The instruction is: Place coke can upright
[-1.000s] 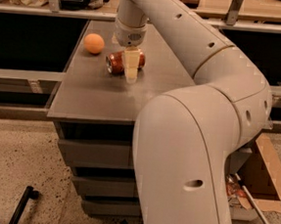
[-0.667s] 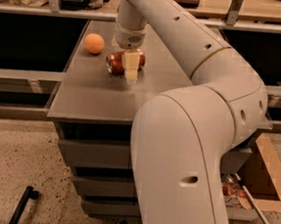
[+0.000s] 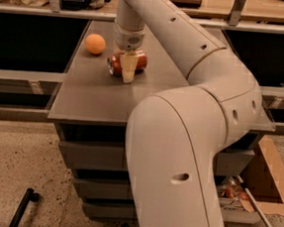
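The coke can [image 3: 139, 61] lies on its side on the grey table [image 3: 98, 99], near the back, with its silver end facing left. My gripper [image 3: 128, 64] comes down from above right over the can's middle. It is open and straddles the can: one cream finger [image 3: 128, 68] stands in front of the can, and the other is hidden behind it. The can rests on the table.
An orange ball [image 3: 95, 43] sits on the table just left of the can. My white arm [image 3: 189, 139] fills the right half of the view and hides the table's right side. A shelf rail runs behind the table. A cardboard box [image 3: 270, 181] stands on the floor at the right.
My gripper has shifted a little to the left along the can, from just right of its middle to its middle. The can and the ball have not moved.
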You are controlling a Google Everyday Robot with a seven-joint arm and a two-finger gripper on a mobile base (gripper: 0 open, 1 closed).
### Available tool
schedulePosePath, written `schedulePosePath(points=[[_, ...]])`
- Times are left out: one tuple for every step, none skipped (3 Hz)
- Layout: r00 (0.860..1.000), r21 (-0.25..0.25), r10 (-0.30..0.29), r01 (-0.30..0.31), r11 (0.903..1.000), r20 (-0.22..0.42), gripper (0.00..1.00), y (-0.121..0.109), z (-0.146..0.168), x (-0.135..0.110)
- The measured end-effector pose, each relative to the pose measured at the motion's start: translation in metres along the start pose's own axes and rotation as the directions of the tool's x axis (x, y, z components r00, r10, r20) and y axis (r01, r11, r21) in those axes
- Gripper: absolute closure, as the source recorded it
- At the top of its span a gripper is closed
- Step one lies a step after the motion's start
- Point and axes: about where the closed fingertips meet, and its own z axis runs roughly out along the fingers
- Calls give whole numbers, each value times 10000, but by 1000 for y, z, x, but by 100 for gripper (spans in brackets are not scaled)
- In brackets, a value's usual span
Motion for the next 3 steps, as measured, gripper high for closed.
schedulePosePath(points=[[10000, -28, -70, 70, 10000, -12, 65, -1, 1, -2], [10000, -25, -72, 72, 10000, -10, 88, -2, -1, -2], [10000, 216, 18, -19, 9998, 11, 100, -2, -16, -11]])
